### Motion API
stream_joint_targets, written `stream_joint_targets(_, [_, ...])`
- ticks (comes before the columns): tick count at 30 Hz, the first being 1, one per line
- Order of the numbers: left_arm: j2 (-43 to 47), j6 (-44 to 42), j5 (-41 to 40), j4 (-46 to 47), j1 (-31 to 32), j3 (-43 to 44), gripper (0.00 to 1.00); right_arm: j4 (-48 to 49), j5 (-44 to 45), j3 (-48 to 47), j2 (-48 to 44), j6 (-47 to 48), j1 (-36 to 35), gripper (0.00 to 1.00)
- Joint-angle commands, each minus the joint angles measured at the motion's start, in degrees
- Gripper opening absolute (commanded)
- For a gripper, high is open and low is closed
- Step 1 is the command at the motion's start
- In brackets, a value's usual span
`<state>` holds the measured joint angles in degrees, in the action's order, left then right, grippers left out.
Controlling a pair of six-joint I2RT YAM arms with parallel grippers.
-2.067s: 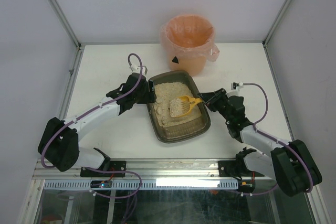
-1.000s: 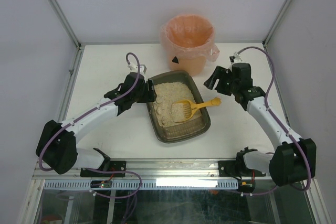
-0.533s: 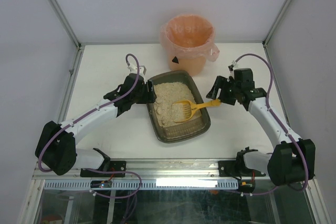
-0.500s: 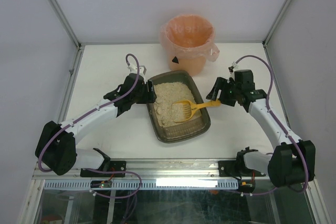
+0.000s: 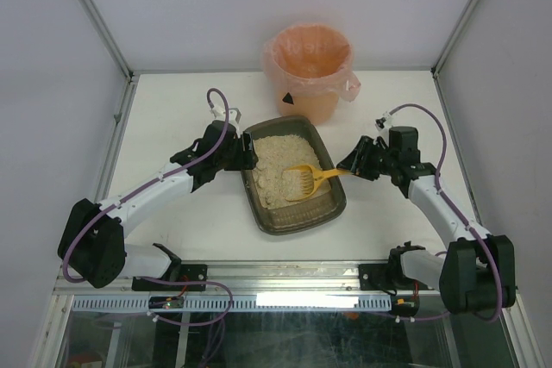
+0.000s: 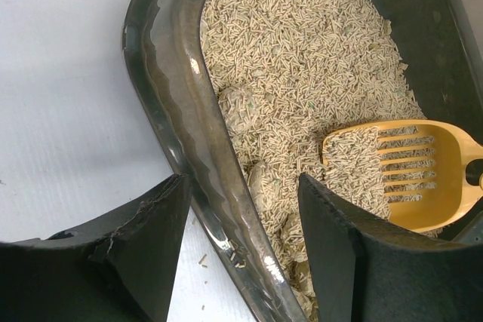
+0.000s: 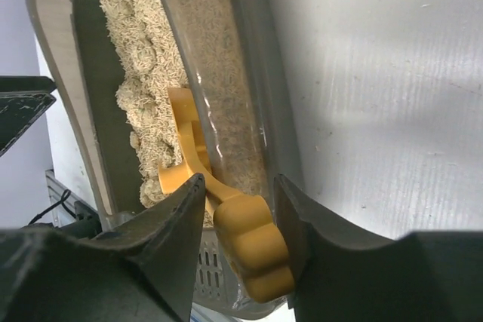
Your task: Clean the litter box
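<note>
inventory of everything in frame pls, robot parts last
litter box: 1, dark grey-brown, table centre
litter: one bed, beige, inside the litter box, some clumps
scoop: 1, yellow, head in the litter, handle over the box's right rim
bin: 1, pink-lined, behind the litter box
table: 1, white, under everything
left gripper: 1, black, jaws on the litter box's left rim
right gripper: 1, black, jaws closing on the scoop handle
</note>
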<state>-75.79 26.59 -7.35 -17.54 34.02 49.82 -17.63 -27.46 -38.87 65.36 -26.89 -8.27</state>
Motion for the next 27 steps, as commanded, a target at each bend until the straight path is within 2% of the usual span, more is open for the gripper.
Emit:
stream_joint_targets(1, [0.9,0.7,0.9,2.6,-0.6,0.7,0.60,6.4,-4.6,0.3,-3.0,-2.1,0.8,0.41])
stream_joint_targets(10, [0.9,0.8,1.1,2.5,-0.6,0.7,0.60,7.9,-7.9,-0.1,-6.5,-3.3,1.0,0.14])
stream_joint_targets(15, [1.0,0.8,1.3,2.6,-0.6,0.6,0.59,7.9,-8.2,-3.8,-6.4,-3.3,0.9,0.00])
stream_joint_targets(18, [1.4,0.9,1.1,2.6,-0.6,0.3,0.59,5.0,-4.7,-8.3,-5.4,-1.7,-0.8,0.00])
stream_joint_targets(24, [2.6,1.3,0.9,2.6,-1.0,-0.9,0.57,-2.5,5.9,-18.4,-1.4,2.6,-9.8,0.00])
stream_joint_targets(27, [2.7,1.4,1.0,2.6,-1.1,-1.5,0.56,-7.0,14.6,-23.4,1.7,5.8,-15.6,0.00])
